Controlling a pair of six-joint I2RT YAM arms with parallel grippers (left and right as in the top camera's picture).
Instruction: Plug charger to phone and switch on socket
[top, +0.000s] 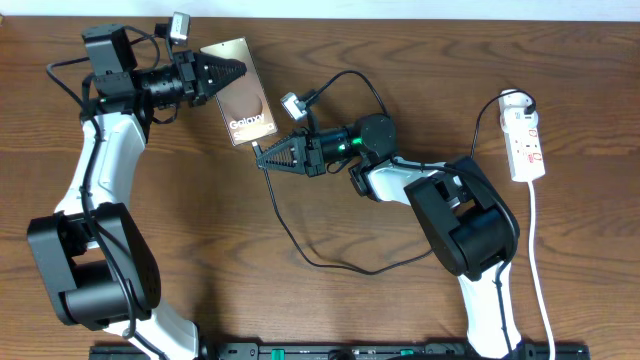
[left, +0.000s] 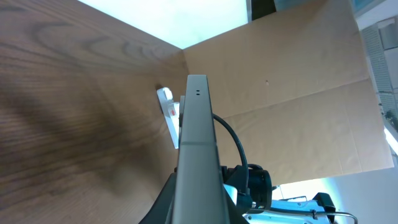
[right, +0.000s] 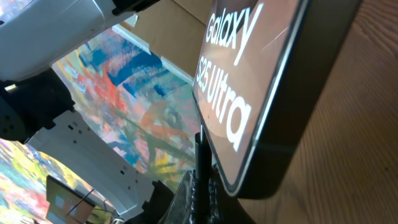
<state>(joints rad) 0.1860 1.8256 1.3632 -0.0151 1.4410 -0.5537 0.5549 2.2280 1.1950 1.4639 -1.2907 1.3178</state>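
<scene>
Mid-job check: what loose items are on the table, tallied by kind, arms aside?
phone: 1
charger: 1
socket: 1
Total: 3

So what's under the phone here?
Just wooden table. The left end effector holds the phone tilted; the right end effector holds the charger at its lower end. The spot beneath is hidden.

Table (top: 330, 300) viewed straight down from overhead, whole scene covered. Left wrist view aimed along phone (left: 198, 143) edge at close range, socket (left: 166, 109) seen far off. Right wrist view held very near phone face, frame partly filled. Phone shared by all three views.
</scene>
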